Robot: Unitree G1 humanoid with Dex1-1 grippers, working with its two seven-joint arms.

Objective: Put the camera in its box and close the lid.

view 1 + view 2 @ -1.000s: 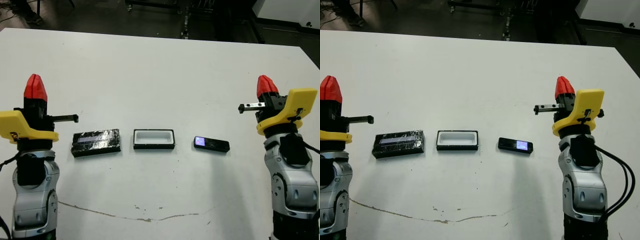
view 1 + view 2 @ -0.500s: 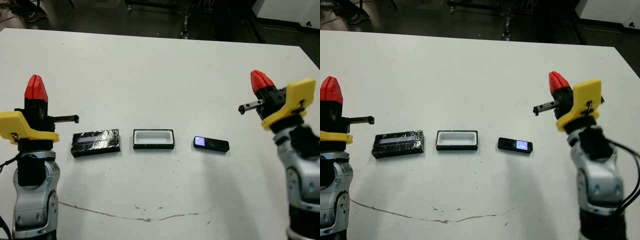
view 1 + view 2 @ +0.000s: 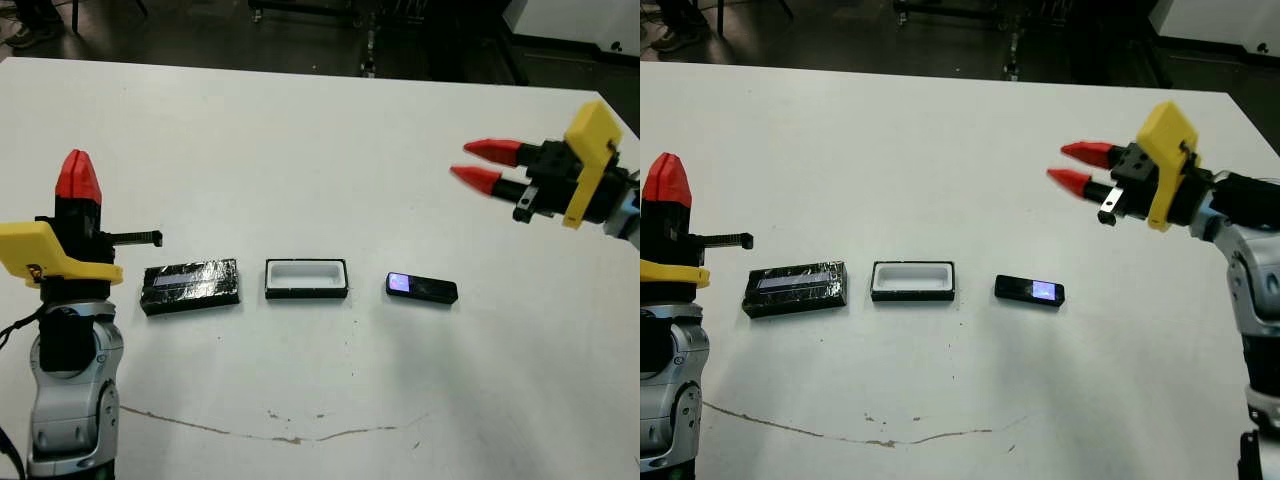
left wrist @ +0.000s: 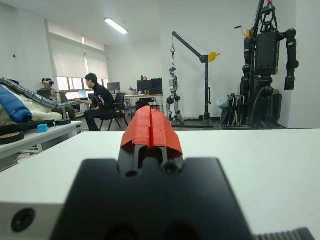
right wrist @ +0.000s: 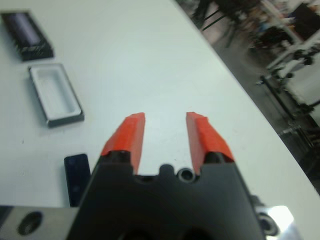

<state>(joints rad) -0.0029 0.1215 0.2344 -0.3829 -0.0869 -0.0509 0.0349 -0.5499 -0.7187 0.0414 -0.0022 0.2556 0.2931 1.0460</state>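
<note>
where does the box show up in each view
left eye view: the box sits at centre, between the lid and the camera.
right eye view: the same, slightly left of centre.
left wrist view: not in it.
right wrist view: beyond the right gripper.
Shared landmark: the lid.

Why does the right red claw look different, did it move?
Yes. The right gripper has swung from pointing upright beside the camera to pointing left over the table, farther back than the camera, its fingers now open.
</note>
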